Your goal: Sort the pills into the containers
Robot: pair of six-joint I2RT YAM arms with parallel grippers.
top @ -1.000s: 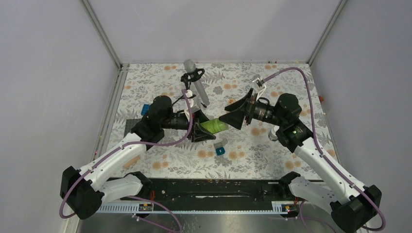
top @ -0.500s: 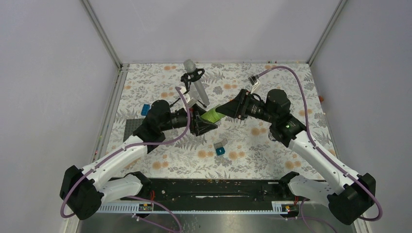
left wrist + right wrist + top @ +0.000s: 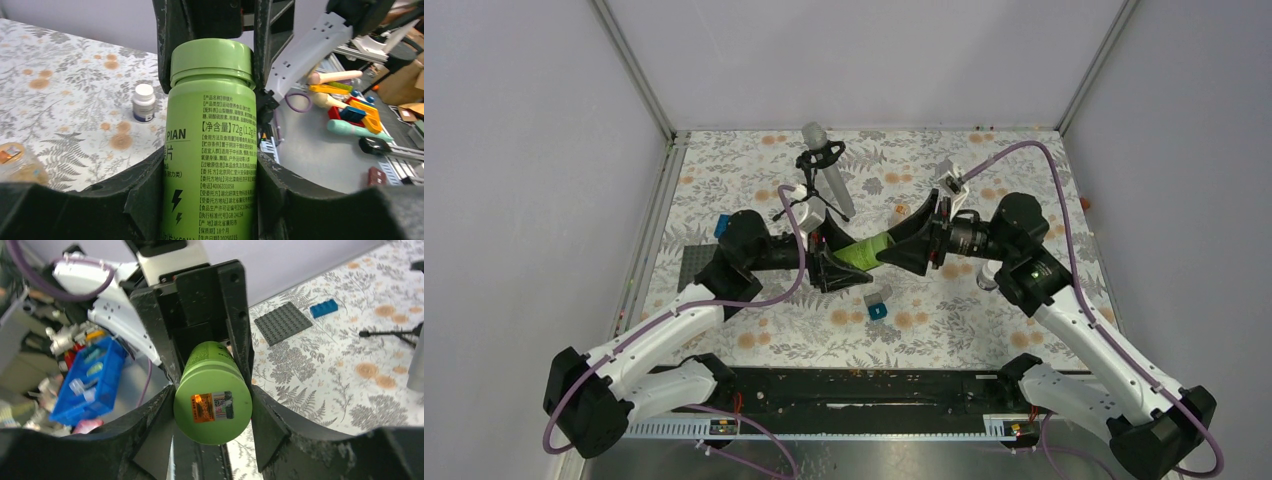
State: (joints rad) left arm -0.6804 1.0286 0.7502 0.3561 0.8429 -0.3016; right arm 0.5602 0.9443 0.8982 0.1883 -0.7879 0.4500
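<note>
Green bottle (image 3: pixel 212 145), label reading "PIAN", "72g" and "GB 24154", is held above the counter (image 3: pixel 754 180). Left gripper (image 3: pixel 844 263) jaws clamp its body; right gripper (image 3: pixel 900 251) jaws clamp its cap.

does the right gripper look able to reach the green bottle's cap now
Likely yes: the left gripper clamps the green bottle low on its body, leaving the cap exposed, and the right gripper is closed around it.

Green pill bottle (image 3: pixel 212 150) upright in the middle, printed label facing the camera, body clamped by the left claw (image 3: pixel 211 187), green lid (image 3: pixel 211 62) pinched by the right claw (image 3: pixel 212 47) from beyond, small white bottle (image 3: pixel 144 102) standing on the flowered bench (image 3: pixel 60 75)
</note>
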